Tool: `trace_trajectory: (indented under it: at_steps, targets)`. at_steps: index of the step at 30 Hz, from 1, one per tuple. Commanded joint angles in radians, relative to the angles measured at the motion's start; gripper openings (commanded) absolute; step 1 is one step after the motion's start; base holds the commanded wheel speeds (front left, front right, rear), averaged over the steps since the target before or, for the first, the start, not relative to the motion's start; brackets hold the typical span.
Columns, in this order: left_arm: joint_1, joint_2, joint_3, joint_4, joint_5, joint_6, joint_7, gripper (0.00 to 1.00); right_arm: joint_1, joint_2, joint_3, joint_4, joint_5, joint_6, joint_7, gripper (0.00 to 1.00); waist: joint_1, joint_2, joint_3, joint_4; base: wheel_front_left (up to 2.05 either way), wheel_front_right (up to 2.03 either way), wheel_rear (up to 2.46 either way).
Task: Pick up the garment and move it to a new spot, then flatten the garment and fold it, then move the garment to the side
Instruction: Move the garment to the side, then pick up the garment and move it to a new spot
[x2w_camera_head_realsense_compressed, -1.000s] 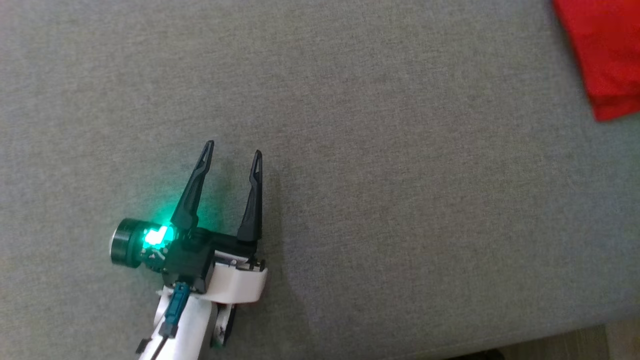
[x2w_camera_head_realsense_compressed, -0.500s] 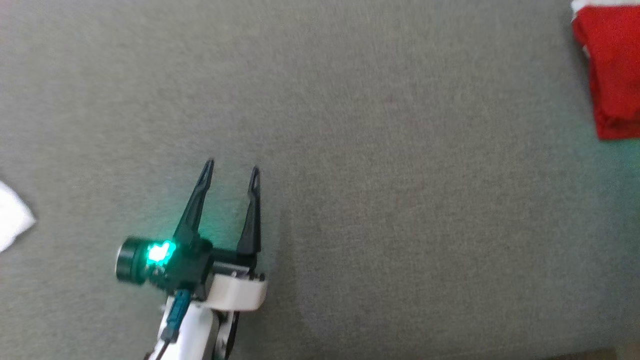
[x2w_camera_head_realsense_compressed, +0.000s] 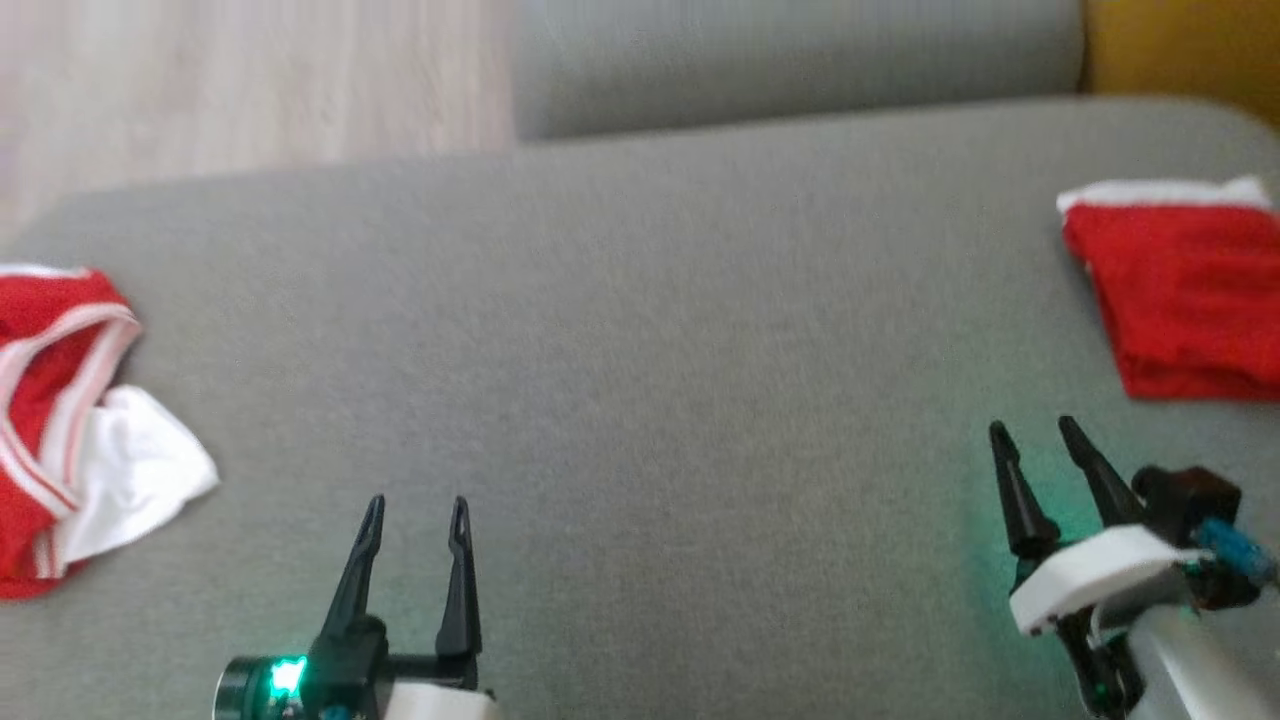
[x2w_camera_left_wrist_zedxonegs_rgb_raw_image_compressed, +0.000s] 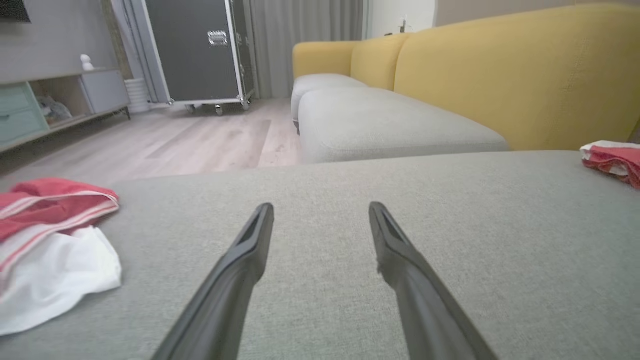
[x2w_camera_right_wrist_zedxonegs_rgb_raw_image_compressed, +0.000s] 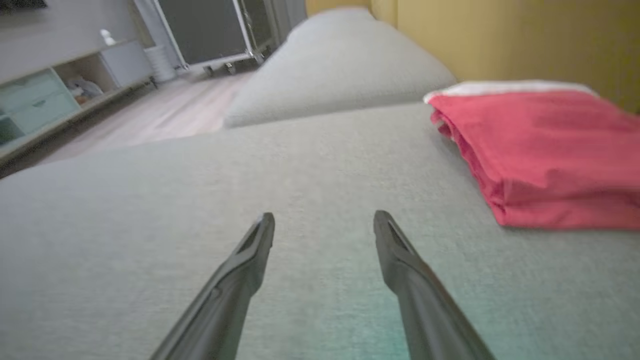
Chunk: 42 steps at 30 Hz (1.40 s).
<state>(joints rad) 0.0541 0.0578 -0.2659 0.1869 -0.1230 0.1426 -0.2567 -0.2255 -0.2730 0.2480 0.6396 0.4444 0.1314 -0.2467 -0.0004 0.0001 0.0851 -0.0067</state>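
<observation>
Because the folded garment (x2w_camera_head_realsense_compressed: 1180, 300) already lies squared off at the right edge of the head view, the piece to fetch next is probably the crumpled garment (x2w_camera_head_realsense_compressed: 70, 430), a red-and-white heap at the left edge on the grey cushion (x2w_camera_head_realsense_compressed: 640, 350). It lies to the upper left of the left gripper (x2w_camera_head_realsense_compressed: 417, 502), near it but apart. The right gripper (x2w_camera_head_realsense_compressed: 1032, 426) sits far across the frame at lower right, just below the folded garment, so the left arm is the nearer. Both grippers are spread wide and hold nothing. The heap's long axis runs top to bottom along the frame edge, which cuts it off. Its white flap points to the lower right, towards the left gripper.
</observation>
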Motion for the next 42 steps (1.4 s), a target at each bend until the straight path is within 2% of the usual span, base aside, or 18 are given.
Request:
trace_trajectory:
  at_steps: [1,6,9,13,20,36,42]
  targets:
    - [-0.011,-0.003,0.036,-0.043,0.013,0.007,-0.005,1.00,0.004,0.000,-0.009,-0.075,-0.041,-0.001,-0.014,1.00,0.0004,-0.0001,-0.094,0.045,0.00,0.00,0.00]
    - [0.026,-0.002,0.068,-0.098,0.040,0.017,-0.005,1.00,0.161,0.088,-0.153,-0.294,-0.212,-0.001,-0.015,1.00,0.0004,-0.0001,-0.139,0.075,0.00,0.00,0.00]
    - [0.063,-0.001,0.084,-0.111,0.047,0.011,-0.005,1.00,0.254,0.135,-0.176,-0.401,-0.278,-0.001,-0.015,1.00,0.0004,-0.0001,-0.164,0.083,0.00,0.00,0.00]
    - [0.113,-0.002,0.108,-0.116,0.051,0.006,-0.005,1.00,0.343,0.171,-0.192,-0.468,-0.312,-0.001,-0.015,1.00,0.0004,-0.0001,-0.187,0.083,0.00,0.00,0.00]
    - [0.138,-0.002,0.136,-0.100,0.075,-0.011,-0.005,1.00,0.429,0.203,-0.188,-0.486,-0.322,-0.001,-0.015,1.00,0.0004,-0.0001,-0.216,0.081,0.00,0.00,0.00]
    - [0.142,-0.004,0.148,-0.069,0.088,-0.021,-0.005,1.00,0.435,0.213,-0.188,-0.475,-0.323,-0.001,-0.015,1.00,0.0004,-0.0001,-0.239,0.085,0.00,0.00,0.00]
    - [0.140,-0.004,0.152,-0.070,0.092,-0.021,-0.005,1.00,0.442,0.215,-0.182,-0.475,-0.323,-0.001,-0.015,1.00,0.0004,-0.0001,-0.241,0.123,0.00,0.00,0.00]
